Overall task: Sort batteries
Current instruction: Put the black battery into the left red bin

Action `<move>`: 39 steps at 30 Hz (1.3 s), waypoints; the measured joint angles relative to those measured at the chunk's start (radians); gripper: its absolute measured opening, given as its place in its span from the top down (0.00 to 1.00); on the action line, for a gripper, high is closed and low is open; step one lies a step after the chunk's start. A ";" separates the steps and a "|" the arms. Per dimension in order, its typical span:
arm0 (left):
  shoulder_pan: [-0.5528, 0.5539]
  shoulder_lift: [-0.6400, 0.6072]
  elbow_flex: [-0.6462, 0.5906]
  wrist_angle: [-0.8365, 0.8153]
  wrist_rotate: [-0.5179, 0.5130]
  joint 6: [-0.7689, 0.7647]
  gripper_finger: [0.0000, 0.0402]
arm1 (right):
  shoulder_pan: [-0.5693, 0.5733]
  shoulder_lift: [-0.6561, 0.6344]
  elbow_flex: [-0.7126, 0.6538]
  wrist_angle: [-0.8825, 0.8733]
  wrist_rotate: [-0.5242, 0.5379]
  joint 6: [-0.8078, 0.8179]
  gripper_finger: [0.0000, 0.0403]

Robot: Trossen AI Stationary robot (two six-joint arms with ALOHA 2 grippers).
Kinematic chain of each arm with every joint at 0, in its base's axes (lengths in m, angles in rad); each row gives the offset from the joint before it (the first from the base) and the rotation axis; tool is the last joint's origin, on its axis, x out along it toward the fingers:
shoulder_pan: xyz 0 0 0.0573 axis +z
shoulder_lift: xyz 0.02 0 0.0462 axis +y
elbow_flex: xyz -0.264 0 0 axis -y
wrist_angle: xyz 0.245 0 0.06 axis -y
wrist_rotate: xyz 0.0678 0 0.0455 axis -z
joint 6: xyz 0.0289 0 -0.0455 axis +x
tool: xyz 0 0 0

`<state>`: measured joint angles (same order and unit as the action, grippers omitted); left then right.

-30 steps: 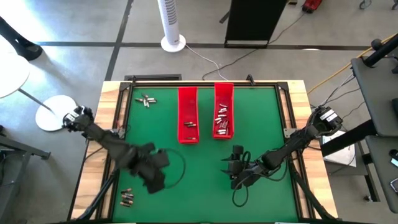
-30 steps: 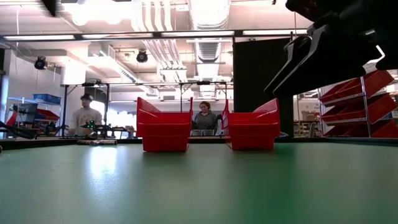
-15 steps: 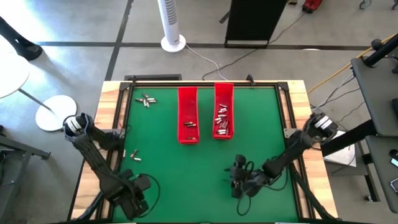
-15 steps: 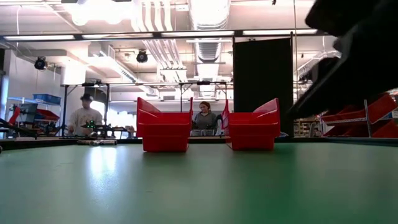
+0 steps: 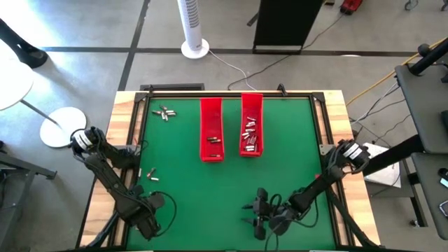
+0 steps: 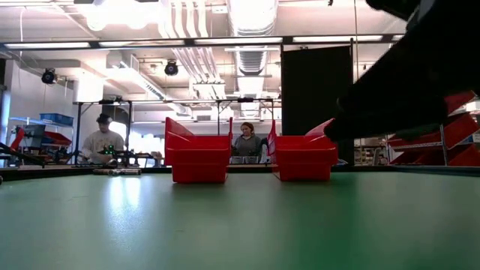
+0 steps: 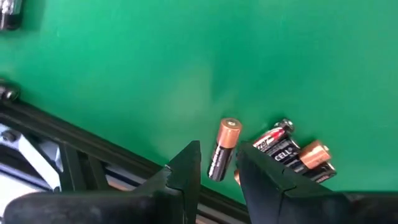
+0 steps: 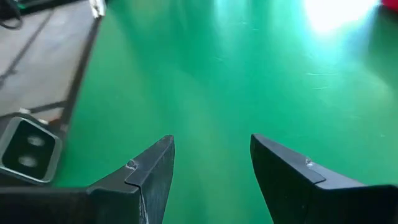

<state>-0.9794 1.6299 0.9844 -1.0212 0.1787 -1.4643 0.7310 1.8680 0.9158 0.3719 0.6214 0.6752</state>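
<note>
Your left gripper (image 7: 217, 165) sits low at the near-left corner of the green table (image 5: 231, 189), its fingers spread narrowly to either side of a copper-topped battery (image 7: 222, 148) lying on the mat; whether they touch it I cannot tell. More batteries (image 7: 297, 157) lie bunched just beside it. Your right gripper (image 8: 211, 163) hovers over bare mat at the near-right, jaws spread wide with nothing between them. Two red trays (image 5: 211, 129) stand at the far centre, the right one (image 5: 251, 123) holding several cells, and loose batteries (image 5: 164, 112) lie at the far-left corner
</note>
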 joint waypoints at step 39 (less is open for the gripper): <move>-0.010 -0.010 -0.208 0.225 0.055 0.066 0.92 | 0.022 0.113 0.244 -0.158 0.036 -0.032 0.50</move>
<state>-0.9894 1.6201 0.7766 -0.7959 0.2332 -1.3979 0.7525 1.9808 1.1599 0.2137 0.6574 0.6430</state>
